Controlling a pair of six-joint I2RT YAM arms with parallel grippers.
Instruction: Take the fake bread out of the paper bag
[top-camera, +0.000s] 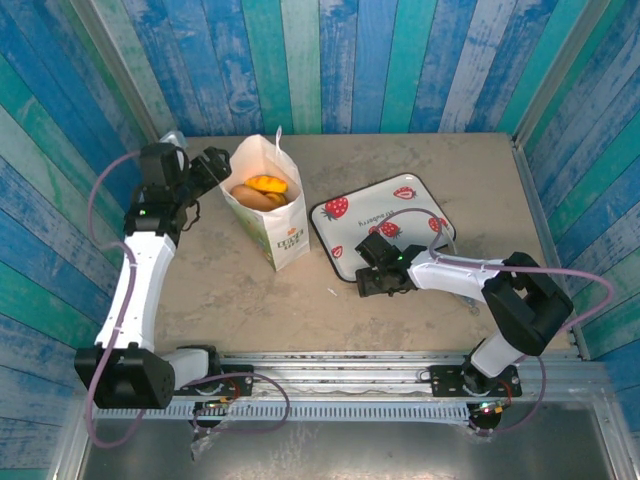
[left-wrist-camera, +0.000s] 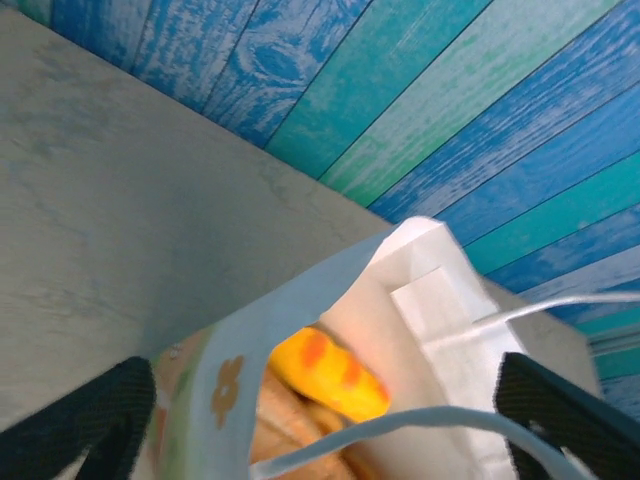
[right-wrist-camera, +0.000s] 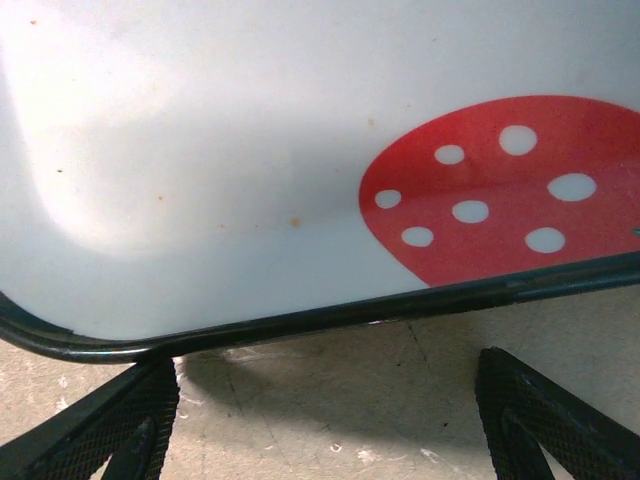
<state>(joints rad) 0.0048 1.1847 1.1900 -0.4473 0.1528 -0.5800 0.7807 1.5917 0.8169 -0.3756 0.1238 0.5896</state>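
At the far left, the left gripper (top-camera: 215, 165) hangs at the upper left corner of the paper bag (top-camera: 285, 240), tipped toward its mouth. In the left wrist view its fingers (left-wrist-camera: 90, 420) are spread wide with the bag's open top and a cord handle (left-wrist-camera: 420, 425) between them, clamped on nothing. That looks like a stance for reaching in, or for steadying the mouth. The bag stands upright on the table (top-camera: 220, 290) with its printed front toward the arms and its top gaping, so the fake bread is easy to see. A golden-orange croissant (top-camera: 267, 184) lies on top against the far wall, with a tan loaf (top-camera: 252, 196) beside and under it, both inside the bag. None of the bread has come out, so the task appears to be at its first reach. Just right of the bag sits the white strawberry-print tray (top-camera: 365, 200), bare and probably the drop spot. The right gripper (top-camera: 368, 268) rests low at the tray's near left edge, jaws apart and empty, with only tabletop between its fingers (right-wrist-camera: 110, 430). It seems parked clear of the bag.
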